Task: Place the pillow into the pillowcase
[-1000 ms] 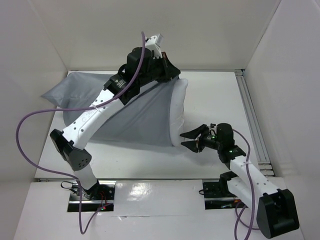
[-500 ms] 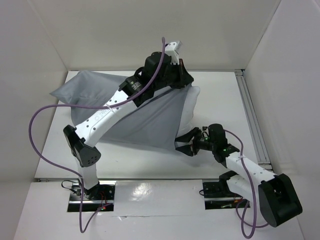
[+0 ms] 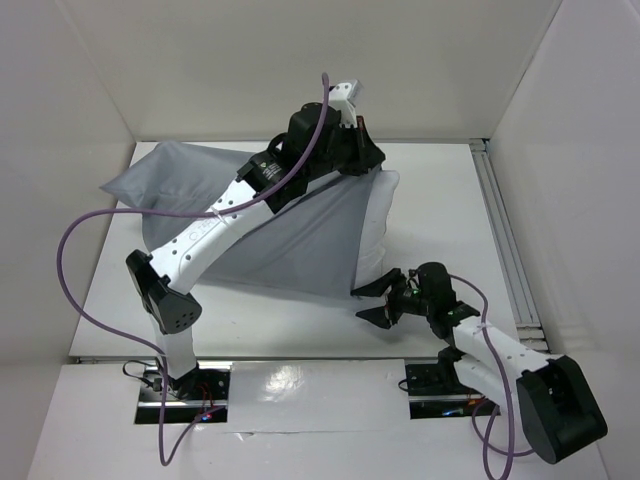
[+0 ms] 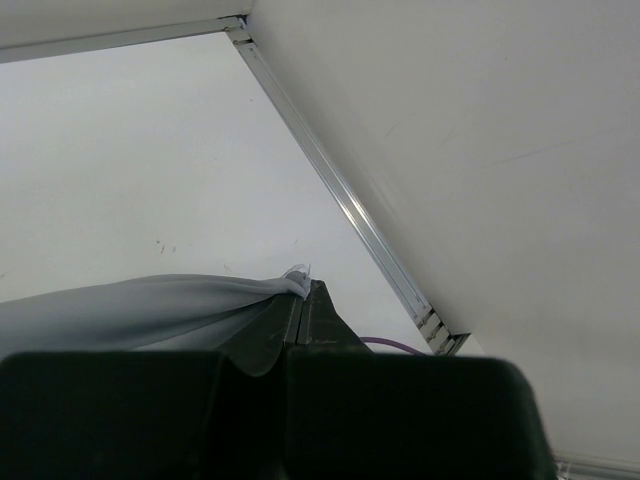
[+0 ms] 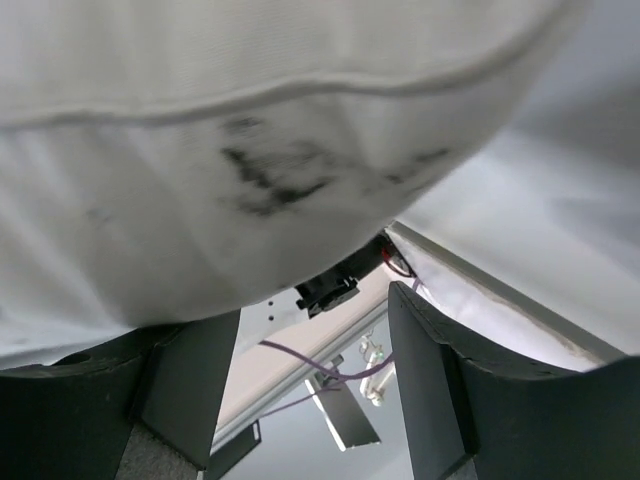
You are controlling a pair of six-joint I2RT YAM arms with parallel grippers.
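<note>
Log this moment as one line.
stage: pillow mostly inside pillowcase | left fingers: shut on pillowcase opening edge | right fingers: open beside pillow's exposed near corner

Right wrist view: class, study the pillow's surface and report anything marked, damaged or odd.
The pillow carries dark smudgy marks on its white fabric, just above the open right tool. They look like dirt or scuffing on otherwise clean cloth; no tear shows.
</note>
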